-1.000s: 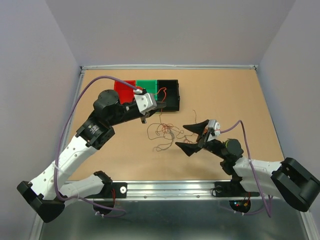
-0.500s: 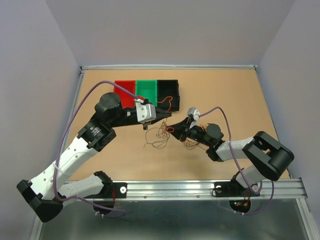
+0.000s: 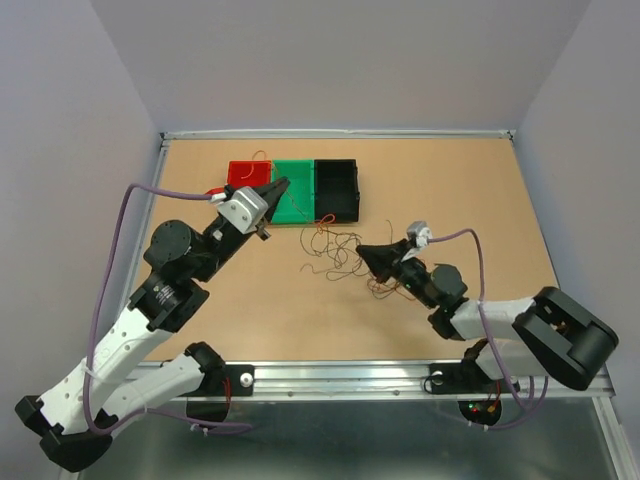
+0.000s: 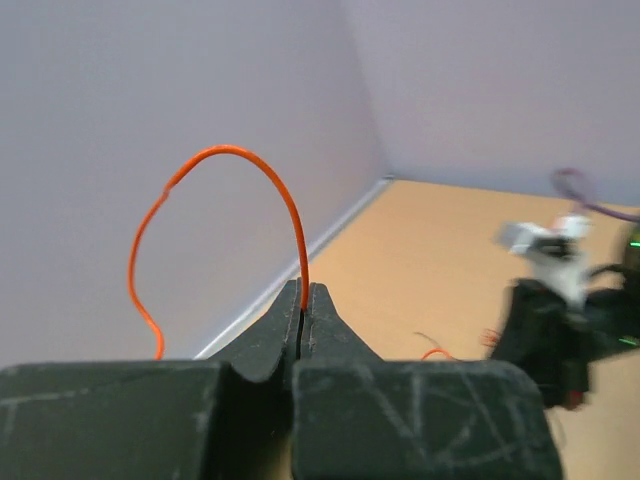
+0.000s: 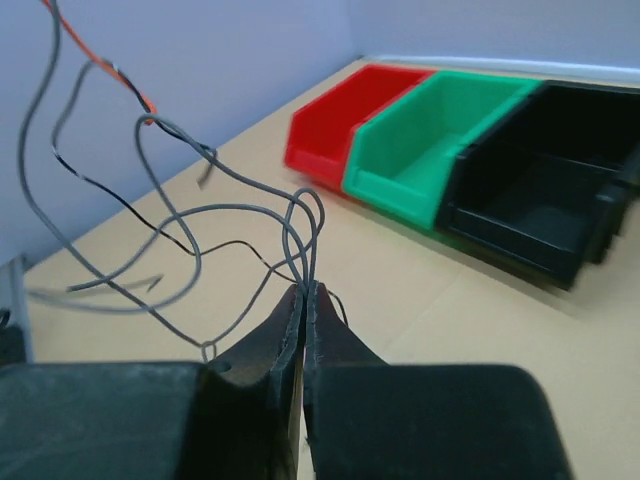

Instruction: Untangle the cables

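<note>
The tan table (image 3: 450, 190) fills the top view. The left arm (image 3: 160, 290) reaches up toward the table's far left. The right arm (image 3: 500, 320) lies low across the near right and points toward the middle.

Three bins stand side by side at the far edge: a red bin (image 3: 240, 172), a green bin (image 3: 297, 180) and a black bin (image 3: 336, 185).

The left gripper (image 3: 278, 188) hangs over the line where the red bin meets the green one. Its jaws are pressed together on an orange wire (image 4: 250, 160). In the wrist view this wire arches up from the tips and curls back down on the left.

The right gripper (image 3: 362, 250) sits at the right edge of the cables (image 3: 335, 248), a loose tangle on the table just in front of the green and black bins. Its jaws are also closed, pinching several grey wires (image 5: 190, 215) that loop up and away to the left. A thin black strand runs among them. A short orange piece shows at the top left of that wrist view. More orange wire lies on the table beneath the right gripper.
</note>
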Tool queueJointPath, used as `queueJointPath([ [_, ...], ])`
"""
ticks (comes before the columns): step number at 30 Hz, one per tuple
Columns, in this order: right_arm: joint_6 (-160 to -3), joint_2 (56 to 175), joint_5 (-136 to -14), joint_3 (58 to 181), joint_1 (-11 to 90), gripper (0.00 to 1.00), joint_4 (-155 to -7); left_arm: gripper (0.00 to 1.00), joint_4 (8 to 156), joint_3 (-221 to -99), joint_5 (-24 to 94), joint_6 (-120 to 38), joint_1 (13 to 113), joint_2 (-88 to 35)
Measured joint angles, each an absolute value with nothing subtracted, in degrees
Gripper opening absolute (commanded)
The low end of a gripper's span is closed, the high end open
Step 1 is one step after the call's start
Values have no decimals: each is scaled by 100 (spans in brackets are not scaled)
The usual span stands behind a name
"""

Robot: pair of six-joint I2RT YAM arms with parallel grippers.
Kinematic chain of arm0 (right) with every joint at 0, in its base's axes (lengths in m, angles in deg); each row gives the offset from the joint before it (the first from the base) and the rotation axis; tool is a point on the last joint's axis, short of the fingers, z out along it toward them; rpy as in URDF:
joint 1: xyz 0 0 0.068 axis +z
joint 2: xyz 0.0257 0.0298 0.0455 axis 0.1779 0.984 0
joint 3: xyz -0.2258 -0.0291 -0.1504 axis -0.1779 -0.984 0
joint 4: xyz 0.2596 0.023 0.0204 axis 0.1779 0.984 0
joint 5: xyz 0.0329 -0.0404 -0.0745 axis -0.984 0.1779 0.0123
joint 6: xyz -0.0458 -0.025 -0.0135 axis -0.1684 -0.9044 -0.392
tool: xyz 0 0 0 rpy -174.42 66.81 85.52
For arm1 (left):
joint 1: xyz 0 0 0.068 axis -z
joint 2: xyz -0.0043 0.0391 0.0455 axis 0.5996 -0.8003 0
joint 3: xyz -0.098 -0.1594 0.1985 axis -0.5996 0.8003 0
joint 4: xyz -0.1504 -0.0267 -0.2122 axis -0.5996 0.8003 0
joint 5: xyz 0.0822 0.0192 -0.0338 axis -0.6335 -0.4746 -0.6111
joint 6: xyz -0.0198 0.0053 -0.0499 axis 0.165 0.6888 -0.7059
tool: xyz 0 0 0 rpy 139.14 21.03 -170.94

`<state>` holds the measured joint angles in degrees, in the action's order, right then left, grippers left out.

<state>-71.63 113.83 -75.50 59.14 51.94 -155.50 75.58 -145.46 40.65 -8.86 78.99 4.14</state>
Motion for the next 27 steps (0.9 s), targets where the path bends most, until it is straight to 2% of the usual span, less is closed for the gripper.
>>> queueJointPath([
  [5,-6927,10006,-5804,5012,5157,1,-15489,0,6889,-13845,2196,-899,7855,781],
  [14,-6621,6907,-2897,4699,5109,0,-13592,0,6323,-13775,649,-779,7833,803],
  [19,-6629,5409,-2383,4699,5102,1,-12634,0,6135,-13556,562,-709,7796,884],
  [24,-6686,5095,-2365,4699,5102,1,-11762,0,6124,-13545,778,-672,7790,680],
  [27,-6806,5162,-2578,4699,5102,48,-11432,0,6218,-13530,1431,-639,7764,578],
])
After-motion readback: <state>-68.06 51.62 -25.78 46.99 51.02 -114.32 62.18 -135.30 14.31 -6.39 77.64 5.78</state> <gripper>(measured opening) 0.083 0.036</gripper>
